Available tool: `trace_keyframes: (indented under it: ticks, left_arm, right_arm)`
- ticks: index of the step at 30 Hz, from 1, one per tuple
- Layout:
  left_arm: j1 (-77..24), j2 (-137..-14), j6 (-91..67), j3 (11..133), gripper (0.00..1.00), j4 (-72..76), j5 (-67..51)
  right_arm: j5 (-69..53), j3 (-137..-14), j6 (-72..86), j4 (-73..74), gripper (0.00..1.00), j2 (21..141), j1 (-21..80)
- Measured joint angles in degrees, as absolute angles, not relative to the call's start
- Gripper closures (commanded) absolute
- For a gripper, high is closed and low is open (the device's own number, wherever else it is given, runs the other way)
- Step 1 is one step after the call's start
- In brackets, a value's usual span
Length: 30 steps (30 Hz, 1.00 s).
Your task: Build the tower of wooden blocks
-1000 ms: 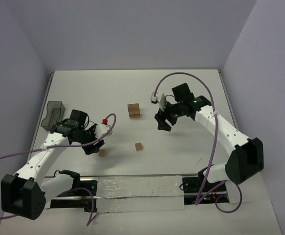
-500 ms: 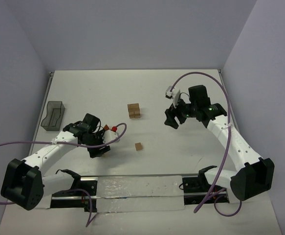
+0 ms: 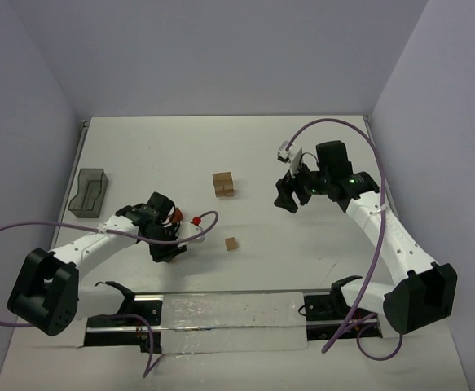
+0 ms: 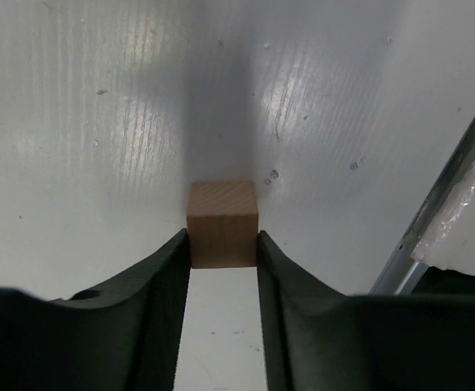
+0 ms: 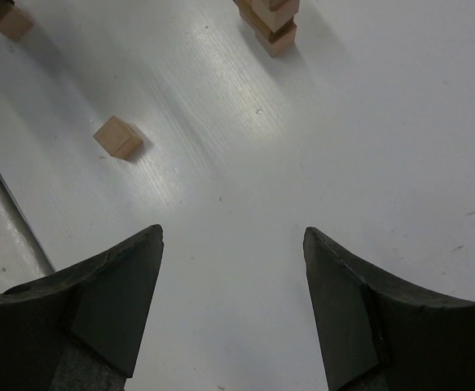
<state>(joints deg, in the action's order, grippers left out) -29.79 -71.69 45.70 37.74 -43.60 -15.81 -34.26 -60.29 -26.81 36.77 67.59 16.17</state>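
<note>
**Left gripper pinching a cube near the front edge, right gripper gaping above the table**

The left gripper (image 4: 222, 248) is pinching a wood cube (image 4: 222, 221). Its two fingers (image 4: 164, 277) are pressing against the cube's opposite sides while the cube is sitting on the table (image 4: 139, 98). Seen from overhead, this gripper is reaching down left of centre, close to the table's front edge, and is covering the cube.

The right gripper (image 5: 233, 244) is hanging with its jaws spread wide and nothing between them, above bare table right of centre.

The wood block tower (image 3: 223, 184) is standing as a short stack near the table's middle, well apart from both grippers. A loose cube (image 3: 231, 243) is lying between the tower and the front edge. A dark bin (image 3: 90, 191) is sitting by the left edge.
</note>
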Motion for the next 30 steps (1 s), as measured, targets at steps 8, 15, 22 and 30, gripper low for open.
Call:
trace_keyframes:
  ticks: [8,15,22,30]
  left_arm:
    - [-34.8,-74.5,43.2,40.1,0.77,-42.9,-15.9]
    - [-42.7,-80.8,35.7,46.0,0.82,-39.4,-16.7]
    - [-45.9,-90.6,29.8,53.3,0.81,-35.4,-16.0]
    - [-48.1,-97.1,26.8,60.0,0.81,-32.8,-15.2]
  right_arm:
    - [-34.6,-60.3,-26.6,36.5,0.23,67.6,15.8]
    - [-35.1,-59.1,-26.1,35.6,0.23,67.5,15.7]
    - [-35.3,-58.5,-25.6,35.1,0.23,67.2,15.5]
    - [-35.5,-57.4,-25.4,34.6,0.23,66.9,15.0]
